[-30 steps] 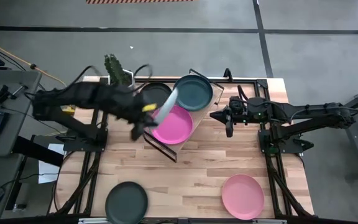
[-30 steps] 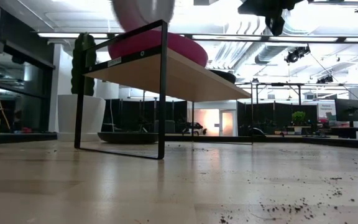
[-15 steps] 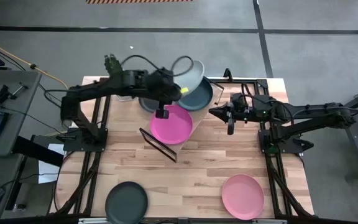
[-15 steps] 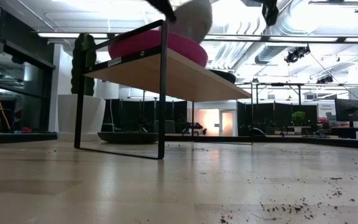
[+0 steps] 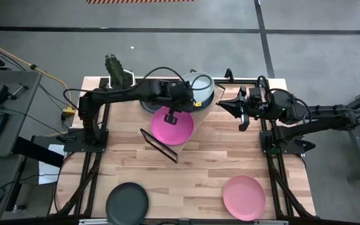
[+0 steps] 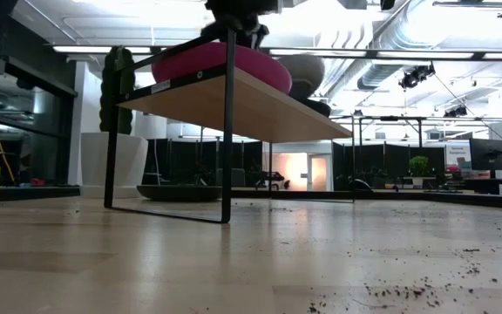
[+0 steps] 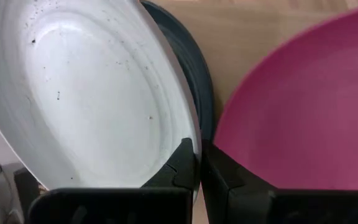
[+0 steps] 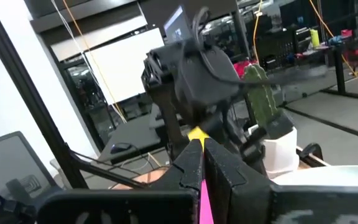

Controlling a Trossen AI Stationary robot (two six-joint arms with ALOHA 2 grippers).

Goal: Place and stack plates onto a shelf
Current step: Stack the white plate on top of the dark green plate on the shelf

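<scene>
The light-wood shelf (image 6: 260, 105) stands on black wire legs at the table's far middle. A magenta plate (image 5: 172, 125) lies flat on its near end, also seen in the low view (image 6: 220, 63). A dark teal plate (image 7: 199, 81) lies on its far end. My left gripper (image 5: 183, 100) is above the shelf, shut on a pale mint-white plate (image 5: 199, 87) that is tilted over the teal one. My right gripper (image 5: 227, 107) hovers shut just right of the shelf, touching nothing. My left gripper pinches the pale plate's rim (image 7: 191, 127) between its two fingers, on the side nearest the magenta plate. One finger is on the plate's inner face and one on its underside. The plate is tilted over the teal plate; whether its far edge rests there, I cannot tell.
A dark grey plate (image 5: 127, 201) lies at the near left edge and a light pink plate (image 5: 244, 197) at the near right. A cactus in a white pot (image 5: 119, 74) stands at the far left corner. Bare wood stretches between the shelf and the near plates.
My left gripper has carried the pale plate from beside the magenta plate toward the shelf's far end and lowered it over the teal plate. The plate has turned from nearly edge-on to a shallow tilt. My right gripper has risen and tipped up.
</scene>
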